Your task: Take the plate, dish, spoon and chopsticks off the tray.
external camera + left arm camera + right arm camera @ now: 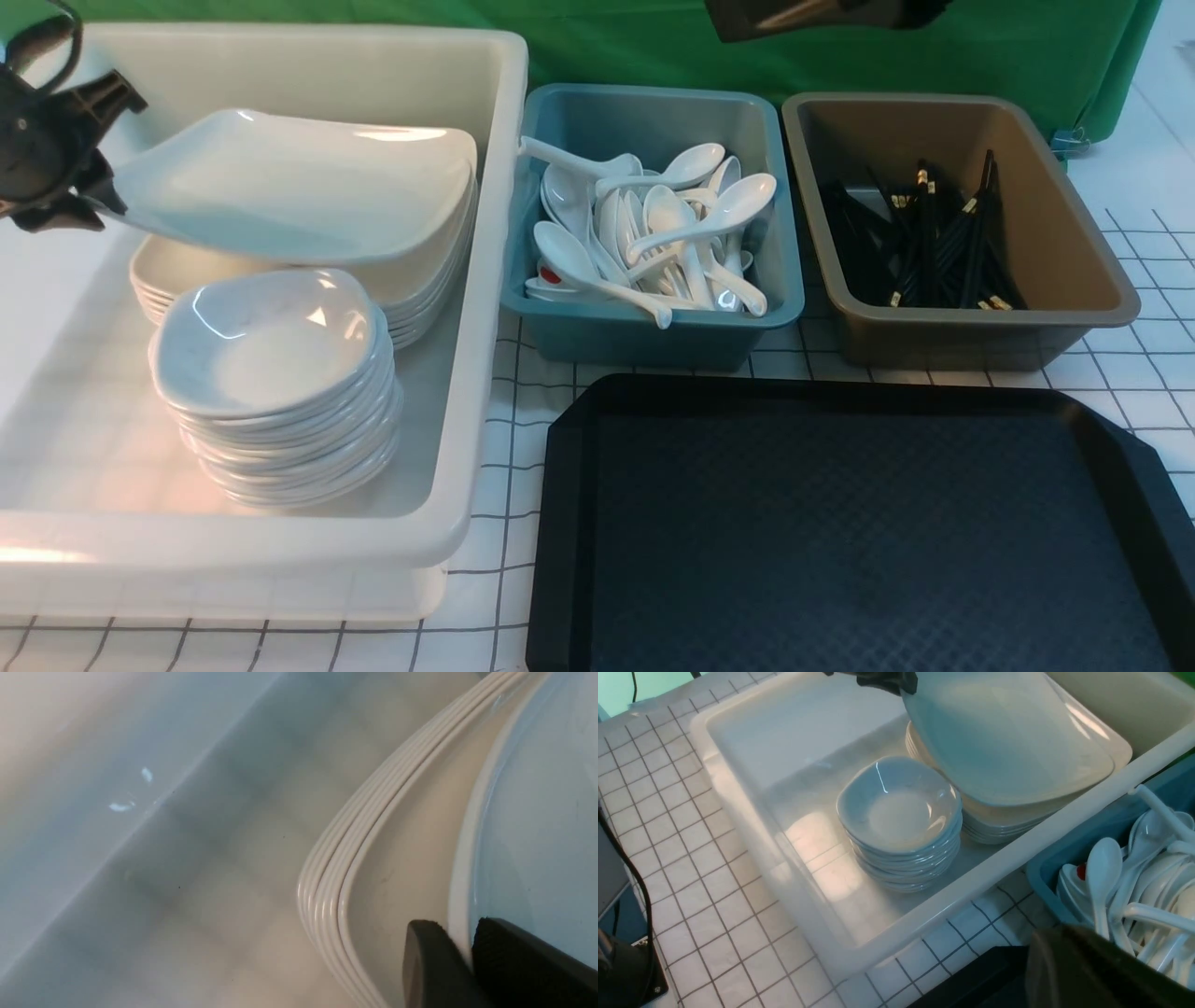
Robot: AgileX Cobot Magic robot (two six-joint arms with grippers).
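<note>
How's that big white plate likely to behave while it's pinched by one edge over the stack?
The plate looks rigid: it holds its shape though only the left gripper has its rim. The glossy glaze probably makes it slippery between the fingers. Held tilted by one edge, it may swing down onto the plate stack once released.

The left claw (pixel 98 201) is up at the far left side, reaching in sideways. Its 2 black fingers (pixel 432 966) sit on each side of the plate's (pixel 289 182) rim, 1 above and 1 under it. The right arm stays back by the robot, and its claw is closed tight.
</note>
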